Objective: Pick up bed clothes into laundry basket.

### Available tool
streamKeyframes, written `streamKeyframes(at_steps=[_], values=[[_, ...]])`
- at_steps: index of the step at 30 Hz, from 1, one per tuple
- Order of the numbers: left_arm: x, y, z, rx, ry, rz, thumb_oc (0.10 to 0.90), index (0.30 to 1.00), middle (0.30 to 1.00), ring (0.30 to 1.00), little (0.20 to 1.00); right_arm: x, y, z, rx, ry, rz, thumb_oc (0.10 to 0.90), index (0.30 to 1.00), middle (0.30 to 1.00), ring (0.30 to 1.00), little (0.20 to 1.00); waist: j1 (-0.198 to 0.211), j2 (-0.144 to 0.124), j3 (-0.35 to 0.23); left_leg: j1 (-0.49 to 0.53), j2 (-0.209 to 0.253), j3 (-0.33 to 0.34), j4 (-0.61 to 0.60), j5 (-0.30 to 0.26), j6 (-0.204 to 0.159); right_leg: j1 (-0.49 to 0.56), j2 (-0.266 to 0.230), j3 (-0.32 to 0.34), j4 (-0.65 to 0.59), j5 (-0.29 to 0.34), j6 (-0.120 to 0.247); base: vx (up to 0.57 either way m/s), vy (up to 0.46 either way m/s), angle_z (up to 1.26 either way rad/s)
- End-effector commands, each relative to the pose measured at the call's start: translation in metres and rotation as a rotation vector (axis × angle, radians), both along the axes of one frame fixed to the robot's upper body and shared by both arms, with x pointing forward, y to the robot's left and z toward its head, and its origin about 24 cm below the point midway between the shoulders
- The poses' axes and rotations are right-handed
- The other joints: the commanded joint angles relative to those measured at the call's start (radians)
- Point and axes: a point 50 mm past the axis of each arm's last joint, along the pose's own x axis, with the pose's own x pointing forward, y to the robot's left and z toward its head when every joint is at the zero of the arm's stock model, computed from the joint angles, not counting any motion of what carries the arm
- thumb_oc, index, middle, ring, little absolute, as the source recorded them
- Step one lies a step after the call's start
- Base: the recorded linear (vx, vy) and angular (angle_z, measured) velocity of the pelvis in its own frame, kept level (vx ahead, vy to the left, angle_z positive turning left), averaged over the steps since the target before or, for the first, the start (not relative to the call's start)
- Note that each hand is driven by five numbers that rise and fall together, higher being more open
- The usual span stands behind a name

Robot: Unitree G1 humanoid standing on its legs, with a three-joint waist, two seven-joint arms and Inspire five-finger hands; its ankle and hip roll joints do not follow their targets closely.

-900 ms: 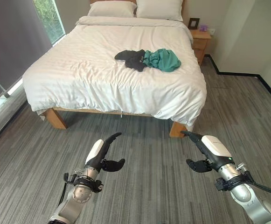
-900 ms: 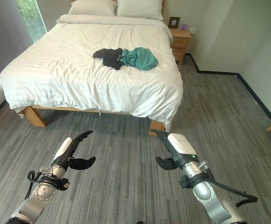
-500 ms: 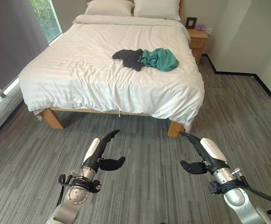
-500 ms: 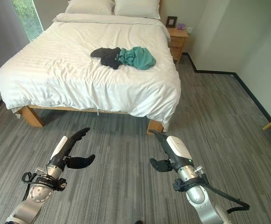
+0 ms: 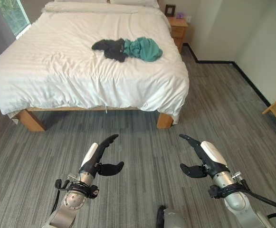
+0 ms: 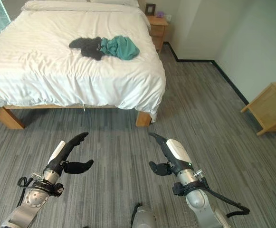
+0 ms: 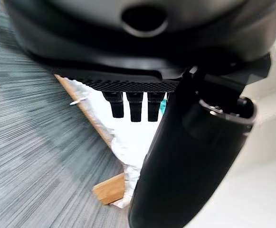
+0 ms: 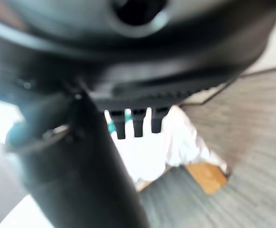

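Bedroom: white-covered bed [image 5: 80, 71], wooden nightstand [image 5: 178, 29], grey plank floor [image 5: 214, 109].

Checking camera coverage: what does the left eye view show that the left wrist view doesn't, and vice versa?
Left eye view: the open right hand, the black garment and the nightstand. Left wrist view: a close look along its hand's straight fingers. Both: the open left hand, a corner of the bed and a bit of the teal garment.

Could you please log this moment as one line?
stage: approach | left hand: open, empty | right hand: open, empty | teal garment, black garment: on white bed
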Motion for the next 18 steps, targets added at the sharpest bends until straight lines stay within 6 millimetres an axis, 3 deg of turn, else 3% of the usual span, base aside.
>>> streamKeyframes(at_steps=[1, 3, 5, 6, 7, 8, 9, 10, 11, 12, 13, 15, 16, 18], values=[[0.023, -0.016, 0.051, -0.050, -0.276, -0.094, 0.800, 0.900, 0.900, 0.900, 0.900, 0.015, 0.002, 0.042, 0.051, -0.219, 0.006, 0.800, 0.900, 0.900, 0.900, 0.900, -0.034, 0.010, -0.036, 0.171, -0.008, -0.061, 0.004, -0.126, -0.071, 0.010, -0.033, -0.057, -0.286, 0.237, 0.018, 0.50, -0.197, 0.35], [0.025, -0.023, 0.050, -0.077, -0.278, -0.109, 0.800, 0.900, 0.900, 0.900, 0.900, 0.009, 0.002, 0.033, 0.037, -0.180, 0.003, 0.800, 0.900, 0.900, 0.900, 0.900, -0.076, 0.021, -0.039, 0.226, 0.004, -0.087, 0.004, -0.175, -0.092, -0.027, -0.063, 0.011, -0.323, 0.267, 0.018, 0.63, -0.181, 0.42], [0.025, -0.032, 0.046, -0.094, -0.262, -0.140, 0.800, 0.900, 0.900, 0.900, 0.900, -0.001, -0.001, 0.022, 0.033, -0.122, -0.014, 0.800, 0.900, 0.900, 0.900, 0.900, -0.101, 0.019, -0.053, 0.270, -0.007, -0.123, 0.004, -0.213, -0.097, -0.014, -0.050, 0.078, -0.325, 0.277, 0.018, 0.47, -0.077, 0.46], [0.024, -0.033, 0.045, -0.096, -0.259, -0.143, 0.800, 0.900, 0.900, 0.900, 0.900, -0.003, -0.002, 0.022, 0.032, -0.119, -0.016, 0.800, 0.900, 0.900, 0.900, 0.900, -0.097, 0.020, -0.052, 0.276, -0.007, -0.122, 0.004, -0.215, -0.097, -0.009, -0.049, 0.080, -0.326, 0.277, 0.018, 0.48, -0.123, 0.11], [0.024, -0.042, 0.044, -0.118, -0.255, -0.167, 0.800, 0.900, 0.900, 0.900, 0.900, -0.009, -0.007, 0.013, 0.029, -0.074, -0.031, 0.800, 0.900, 0.900, 0.900, 0.900, -0.111, 0.036, -0.061, 0.309, 0.012, -0.152, 0.027, -0.170, -0.112, 0.002, -0.024, 0.107, -0.318, 0.294, 0.018, 0.41, -0.147, 0.11], [0.025, -0.049, 0.042, -0.136, -0.250, -0.185, 0.800, 0.900, 0.900, 0.900, 0.900, -0.010, -0.012, 0.010, 0.025, -0.054, -0.046, 0.800, 0.900, 0.900, 0.900, 0.900, -0.110, 0.066, -0.054, 0.279, 0.056, -0.169, 0.135, -0.088, -0.135, 0.032, 0.016, 0.107, -0.322, 0.279, 0.005, 0.50, -0.259, 0.22], [0.026, -0.053, 0.043, -0.163, -0.249, -0.191, 0.800, 0.900, 0.900, 0.900, 0.900, -0.009, -0.017, 0.008, 0.033, -0.046, -0.060, 0.800, 0.900, 0.900, 0.900, 0.900, -0.101, 0.077, -0.048, 0.215, 0.101, -0.189, 0.266, 0.012, -0.146, 0.071, 0.045, 0.096, -0.326, 0.255, -0.021, 0.29, -0.316, 0.62], [0.028, -0.055, 0.045, -0.174, -0.252, -0.196, 0.800, 0.900, 0.900, 0.900, 0.900, -0.009, -0.020, 0.009, 0.024, -0.049, -0.071, 0.800, 0.900, 0.900, 0.900, 0.900, -0.086, 0.075, -0.036, 0.133, 0.138, -0.216, 0.426, 0.124, -0.158, 0.111, 0.068, 0.077, -0.332, 0.223, -0.063, 0.17, -0.277, 0.53], [0.028, -0.056, 0.046, -0.174, -0.253, -0.198, 0.800, 0.900, 0.900, 0.900, 0.900, -0.009, -0.021, 0.009, 0.024, -0.050, -0.072, 0.800, 0.900, 0.900, 0.900, 0.900, -0.091, 0.074, -0.038, 0.121, 0.140, -0.226, 0.433, 0.128, -0.161, 0.109, 0.067, 0.070, -0.333, 0.225, -0.068, 0.30, -0.449, 0.51], [0.030, -0.060, 0.050, -0.199, -0.265, -0.216, 0.800, 0.900, 0.900, 0.900, 0.900, -0.009, -0.026, 0.014, 0.029, -0.075, -0.086, 0.800, 0.900, 0.900, 0.900, 0.900, -0.067, 0.052, -0.021, 0.012, 0.182, -0.229, 0.658, 0.229, -0.162, 0.188, 0.088, 0.037, -0.349, 0.160, -0.126, 0.20, -0.306, 0.20], [0.030, -0.060, 0.050, -0.198, -0.265, -0.217, 0.800, 0.900, 0.900, 0.900, 0.900, -0.008, -0.026, 0.015, 0.030, -0.076, -0.087, 0.800, 0.900, 0.900, 0.900, 0.900, -0.070, 0.048, -0.021, 0.006, 0.179, -0.233, 0.659, 0.233, -0.161, 0.187, 0.085, 0.033, -0.351, 0.164, -0.128, 0.35, -0.417, 0.25], [0.032, -0.063, 0.056, -0.215, -0.285, -0.227, 0.800, 0.900, 0.900, 0.900, 0.900, -0.003, -0.033, 0.020, 0.023, -0.105, -0.116, 0.800, 0.900, 0.900, 0.900, 0.900, -0.048, 0.018, -0.006, -0.078, 0.228, -0.163, 0.754, 0.208, -0.146, 0.245, 0.085, 0.043, -0.355, 0.116, -0.146, 0.42, -0.226, 0.01], [0.033, -0.064, 0.057, -0.220, -0.292, -0.230, 0.800, 0.900, 0.900, 0.900, 0.900, 0.004, -0.035, 0.027, 0.009, -0.135, -0.124, 0.800, 0.900, 0.900, 0.900, 0.900, -0.022, 0.010, -0.001, -0.178, 0.224, -0.095, 0.731, 0.140, -0.150, 0.300, 0.100, 0.059, -0.355, 0.067, -0.139, 0.60, -0.099, -0.15], [0.032, -0.064, 0.057, -0.221, -0.294, -0.227, 0.800, 0.900, 0.900, 0.900, 0.900, 0.009, -0.033, 0.033, 0.013, -0.162, -0.109, 0.800, 0.900, 0.900, 0.900, 0.900, 0.007, 0.013, -0.009, -0.263, 0.190, -0.029, 0.592, 0.117, -0.136, 0.344, 0.119, 0.089, -0.355, 0.028, -0.124, 0.45, 0.027, 0.05]])
